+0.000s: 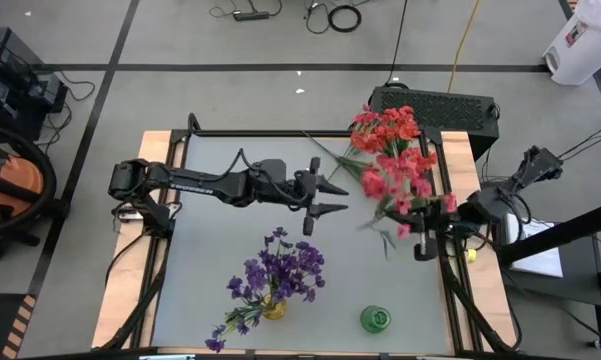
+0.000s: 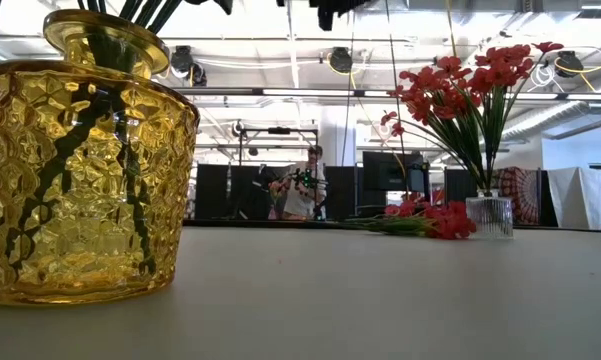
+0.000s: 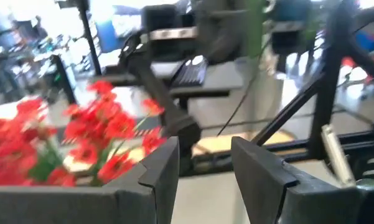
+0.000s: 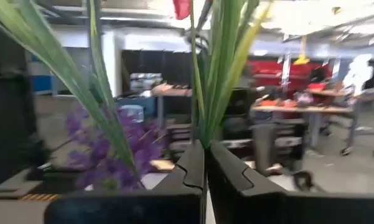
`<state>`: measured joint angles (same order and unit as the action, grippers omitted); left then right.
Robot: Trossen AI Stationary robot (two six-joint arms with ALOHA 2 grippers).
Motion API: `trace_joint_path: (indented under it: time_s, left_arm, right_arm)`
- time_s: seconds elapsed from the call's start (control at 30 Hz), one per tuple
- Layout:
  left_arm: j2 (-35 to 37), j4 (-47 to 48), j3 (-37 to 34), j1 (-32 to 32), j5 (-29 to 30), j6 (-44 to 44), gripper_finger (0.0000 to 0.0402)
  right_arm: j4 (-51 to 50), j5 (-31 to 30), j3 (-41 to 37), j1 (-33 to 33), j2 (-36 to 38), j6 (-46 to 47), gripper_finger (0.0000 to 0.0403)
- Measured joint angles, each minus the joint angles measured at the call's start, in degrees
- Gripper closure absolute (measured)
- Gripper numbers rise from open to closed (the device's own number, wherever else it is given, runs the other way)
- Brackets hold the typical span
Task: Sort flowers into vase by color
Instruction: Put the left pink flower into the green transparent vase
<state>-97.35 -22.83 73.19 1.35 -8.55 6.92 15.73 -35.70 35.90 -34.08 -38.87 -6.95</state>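
My right gripper (image 1: 420, 243) (image 4: 204, 163) is near the table's right edge, shut on a red sprig (image 1: 405, 195). My left gripper (image 1: 337, 197) (image 3: 204, 169) hovers open at mid-table, pointing toward the red flowers (image 3: 81, 137). A red bunch (image 1: 385, 130) (image 2: 470, 80) stands in a clear vase (image 2: 490, 215) at the far right. More red sprigs (image 2: 425, 222) lie on the table beside it. Purple flowers (image 1: 280, 270) (image 4: 99, 149) stand in a yellow glass vase (image 2: 75, 180) near the front edge. My right gripper pinches the red sprig's green stems and leaves (image 4: 202, 134) between its two fingers. The stems rise upward from the fingertips. In the high view the blossoms reach from the gripper toward the table's far edge, beside the red bunch. The sprig is lifted clear.
A small green vase (image 1: 375, 318) stands near the front edge, right of the yellow vase. A black frame (image 1: 310, 134) runs round the table. A black box (image 1: 435, 105) sits beyond the far right corner. A person (image 2: 305, 185) stands far behind the table.
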Motion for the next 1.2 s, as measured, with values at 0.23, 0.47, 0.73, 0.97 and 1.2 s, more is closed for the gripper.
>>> trace_joint_path:
  time_s: [0.23,0.47,0.73,0.97,1.2]
  left_arm:
    - [2.30,11.03,-0.04,1.19,7.23,-0.13,0.0249]
    - [3.72,14.28,0.02,1.28,8.19,-0.50,0.0249]
    - [3.69,14.99,-0.46,1.15,8.43,-2.10,0.0249]
    - [3.64,14.95,-0.46,1.15,8.43,-2.14,0.0249]
    - [3.64,14.87,-0.46,1.15,8.43,-2.31,0.0249]
  right_arm:
    - [-8.23,2.61,0.00,-6.93,3.46,6.04,0.0402]
    - [-12.17,10.13,0.00,-12.44,2.83,10.22,0.0402]
    - [-10.25,11.15,0.00,-17.76,-1.49,12.56,0.0402]
    - [-1.64,12.08,0.00,-20.29,-3.25,11.73,0.0402]
    - [1.41,12.06,0.00,-20.49,-5.16,12.80,0.0402]
